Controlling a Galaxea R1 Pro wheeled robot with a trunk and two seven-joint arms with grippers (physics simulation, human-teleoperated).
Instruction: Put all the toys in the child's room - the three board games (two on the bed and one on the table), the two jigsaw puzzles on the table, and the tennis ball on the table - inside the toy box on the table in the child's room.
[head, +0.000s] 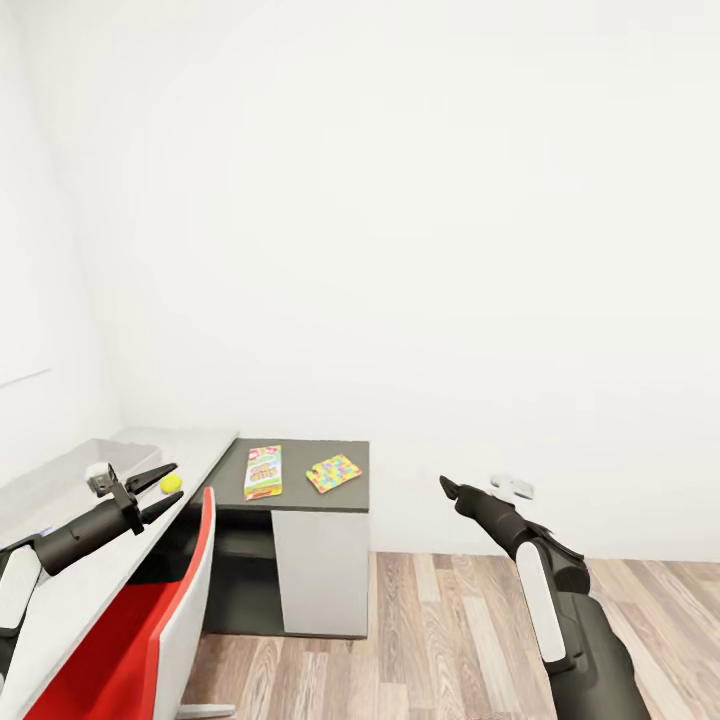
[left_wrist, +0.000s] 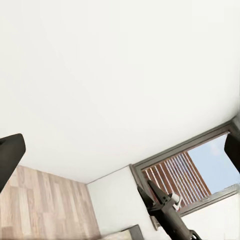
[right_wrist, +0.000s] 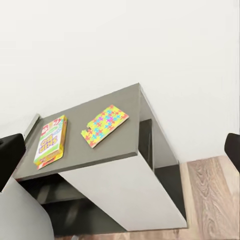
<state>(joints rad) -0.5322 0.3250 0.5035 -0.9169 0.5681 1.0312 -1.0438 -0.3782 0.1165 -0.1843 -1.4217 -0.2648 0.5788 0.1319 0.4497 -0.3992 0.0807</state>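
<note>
Lying near cabinet (head: 300, 478) edge: game (head: 263, 471), puzzle (head: 333, 472).

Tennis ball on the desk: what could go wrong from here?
1. The tennis ball is round and lies just past the open left gripper; a nudge could roll it off the desk.
2. The red chair sits tight against the desk and may block the arm.

My views are bright and evenly lit, but a little soft from the wrists. The white wall (head: 400, 200) nearly washes out; soft shadow sits under the dark cabinet (right_wrist: 100, 145), daylight enters through a window (left_wrist: 195, 170).
</note>
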